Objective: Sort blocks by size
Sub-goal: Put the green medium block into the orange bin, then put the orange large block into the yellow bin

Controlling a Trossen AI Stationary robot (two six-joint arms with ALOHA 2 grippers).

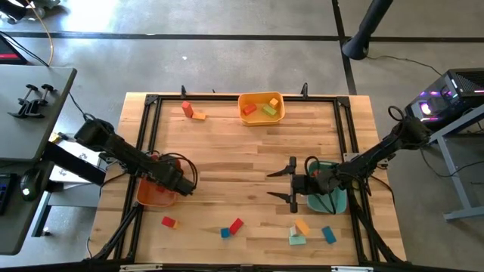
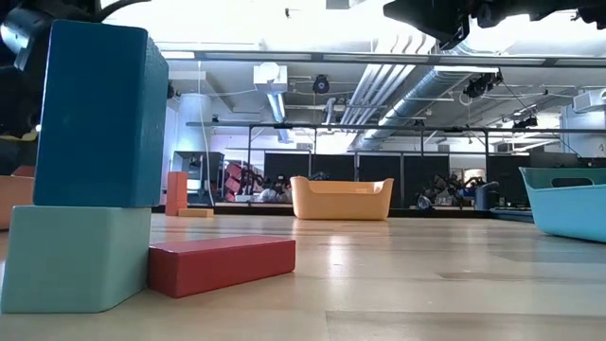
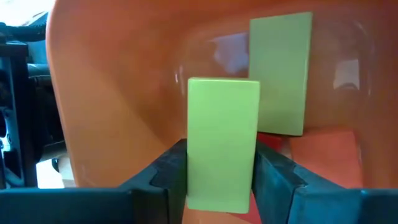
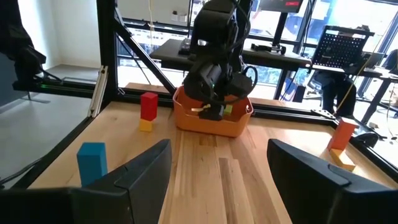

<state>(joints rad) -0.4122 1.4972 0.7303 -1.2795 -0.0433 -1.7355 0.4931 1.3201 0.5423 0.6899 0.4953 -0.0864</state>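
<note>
Wooden tabletop, lower left of the high view: the left gripper [image 1: 175, 183] dips into the orange tray [image 1: 151, 198], fingers [image 3: 163, 177] pinching a green block [image 3: 222, 143]. Light, stiff, smooth-sided, best gripped across its flat long faces. Right gripper [image 1: 290, 183] waits mid-table, spread wide, empty.

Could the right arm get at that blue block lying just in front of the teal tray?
Probably yes. The right tool hovers open and empty beside the teal tray, and the blue block lies in the open on the table with nothing over it.
</note>
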